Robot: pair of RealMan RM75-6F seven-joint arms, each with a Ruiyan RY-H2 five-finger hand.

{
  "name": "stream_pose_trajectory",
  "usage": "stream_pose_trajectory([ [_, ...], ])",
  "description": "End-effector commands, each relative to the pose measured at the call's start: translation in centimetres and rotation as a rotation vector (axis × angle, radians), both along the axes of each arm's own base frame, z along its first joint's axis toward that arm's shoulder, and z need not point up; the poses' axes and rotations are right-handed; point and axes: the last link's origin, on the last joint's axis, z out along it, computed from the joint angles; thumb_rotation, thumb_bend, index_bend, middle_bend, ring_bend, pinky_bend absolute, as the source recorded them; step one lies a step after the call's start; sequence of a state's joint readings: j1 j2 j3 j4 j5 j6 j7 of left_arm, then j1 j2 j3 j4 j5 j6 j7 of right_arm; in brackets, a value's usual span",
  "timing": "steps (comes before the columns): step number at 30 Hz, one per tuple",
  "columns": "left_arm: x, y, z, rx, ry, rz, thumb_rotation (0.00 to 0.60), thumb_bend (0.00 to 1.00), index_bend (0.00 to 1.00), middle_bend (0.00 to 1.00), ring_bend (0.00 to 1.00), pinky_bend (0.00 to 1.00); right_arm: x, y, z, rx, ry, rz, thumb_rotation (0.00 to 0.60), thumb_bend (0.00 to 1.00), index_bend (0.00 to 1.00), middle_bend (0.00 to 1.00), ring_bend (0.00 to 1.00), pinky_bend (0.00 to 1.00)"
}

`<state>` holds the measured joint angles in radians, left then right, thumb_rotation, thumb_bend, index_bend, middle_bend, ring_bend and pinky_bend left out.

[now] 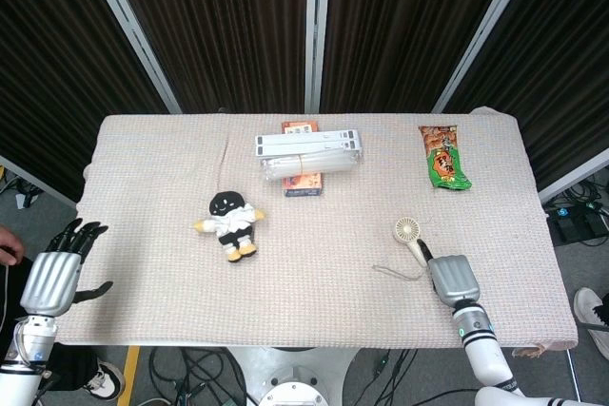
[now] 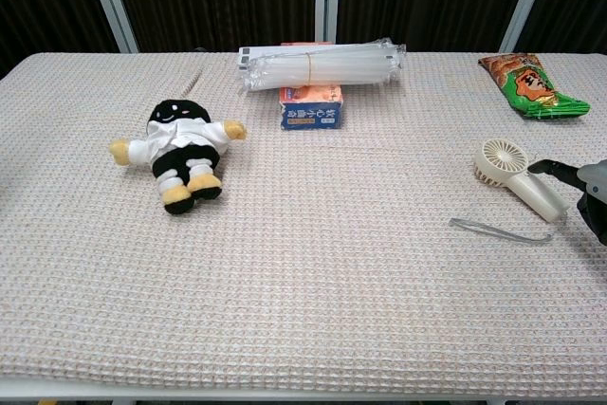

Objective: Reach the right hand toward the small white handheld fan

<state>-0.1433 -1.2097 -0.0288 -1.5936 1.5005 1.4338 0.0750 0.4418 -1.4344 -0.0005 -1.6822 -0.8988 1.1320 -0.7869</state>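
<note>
The small white handheld fan (image 1: 411, 237) lies on the table at the right, head pointing away, with a thin wrist strap (image 1: 395, 273) trailing to the left of its handle. In the chest view the fan (image 2: 517, 175) sits at the right edge, and a dark fingertip (image 2: 555, 170) of my right hand touches or nearly touches the handle's far end. My right hand (image 1: 453, 278) sits just to the right of the fan's handle, back plate up, holding nothing. My left hand (image 1: 55, 273) hovers off the table's left edge with fingers spread apart.
A black-and-white plush doll (image 1: 230, 223) lies left of centre. A pack of clear tubes (image 1: 308, 151) rests on a small box (image 1: 301, 183) at the back. A green snack bag (image 1: 444, 158) lies at the back right.
</note>
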Motion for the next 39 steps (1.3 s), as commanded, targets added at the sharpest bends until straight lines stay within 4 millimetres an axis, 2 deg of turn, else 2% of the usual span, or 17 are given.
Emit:
stream_pose_trajectory([
  [1,0.0,0.0,0.0,-0.001,0.0,0.002,0.6,0.08,0.16,0.14,0.05,0.21,0.0,0.0,-0.1,0.003,0.003,-0.002,0.6,1.0,0.0,0.72,0.69,0.6],
  [14,-0.1,-0.1,0.0,-0.001,0.0,0.003,0.6,0.08,0.16,0.14,0.05,0.21,-0.3,0.2,-0.4,0.017,0.006,-0.023,0.6,1.0,0.0,0.72,0.69,0.6],
  [23,0.0,-0.1,0.1,-0.003,-0.001,-0.002,0.6,0.08,0.16,0.14,0.05,0.21,0.0,-0.6,-0.3,0.028,0.002,-0.028,0.6,1.0,0.0,0.72,0.69,0.6],
  [29,0.0,-0.1,0.0,-0.008,-0.003,-0.004,0.6,0.08,0.16,0.14,0.05,0.21,0.0,-0.5,-0.3,0.034,0.002,-0.034,0.6,1.0,0.03,0.73,0.69,0.6],
  [34,0.1,0.0,0.1,-0.004,-0.002,-0.008,0.6,0.08,0.16,0.14,0.05,0.21,0.3,-0.8,0.2,0.011,-0.019,-0.028,0.6,1.0,0.04,0.73,0.69,0.6],
  [39,0.2,0.0,0.1,-0.003,-0.003,-0.012,0.6,0.08,0.16,0.14,0.05,0.21,1.0,-1.0,1.7,-0.053,-0.065,0.007,0.6,1.0,0.0,0.73,0.69,0.6],
])
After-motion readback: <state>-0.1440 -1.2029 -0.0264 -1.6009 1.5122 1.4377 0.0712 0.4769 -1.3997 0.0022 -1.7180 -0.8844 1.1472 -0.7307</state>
